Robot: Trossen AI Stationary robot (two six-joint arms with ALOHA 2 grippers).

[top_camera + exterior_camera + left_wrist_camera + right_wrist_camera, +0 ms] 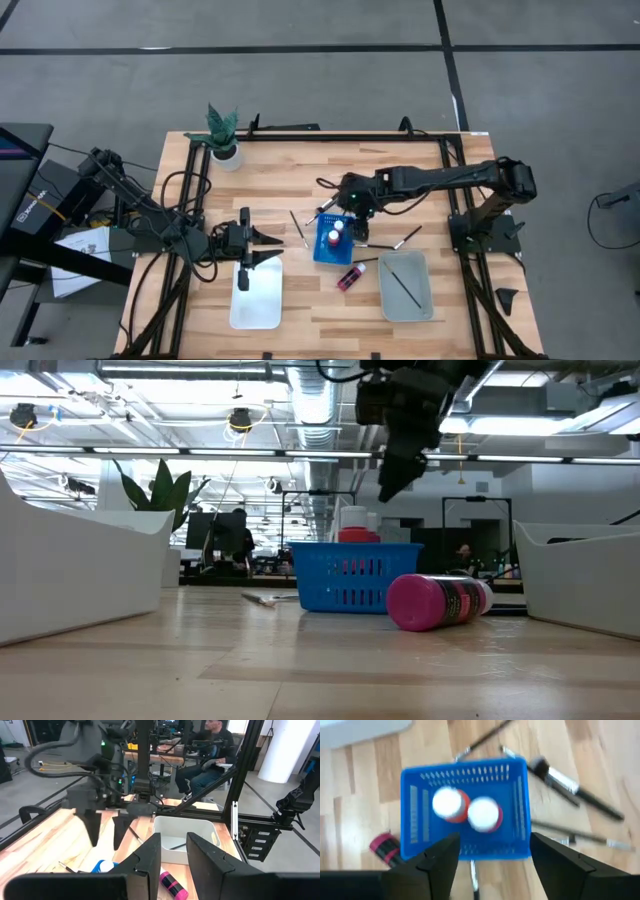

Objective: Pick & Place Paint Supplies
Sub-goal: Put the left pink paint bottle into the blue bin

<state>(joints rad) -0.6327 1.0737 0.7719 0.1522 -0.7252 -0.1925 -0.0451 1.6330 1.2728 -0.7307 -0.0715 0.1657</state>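
Observation:
Two red paint bottles with white caps [467, 810] [335, 231] stand upright in the blue square rack [415, 805] [324, 252] [355, 575]. A pink-red bottle with a white cap [350, 277] [435, 601] [172, 887] lies on its side on the table, between the rack and the grey tray. Thin dark brushes [297, 228] [405, 238] [580, 795] lie on the wood around the rack. My right gripper [355, 207] [400, 472] [495, 855] hangs open above the rack's far edge, touching nothing. My left gripper [262, 247] [173, 852] is nearly closed over the white tray's far end.
A white tray [255, 295] lies under my left gripper. The grey tray [405, 287] right of the rack holds one brush [402, 280]. A potted plant [224, 135] stands at the far left corner. Black frame rails [350, 135] border the table. A person sits beyond the table [210, 750].

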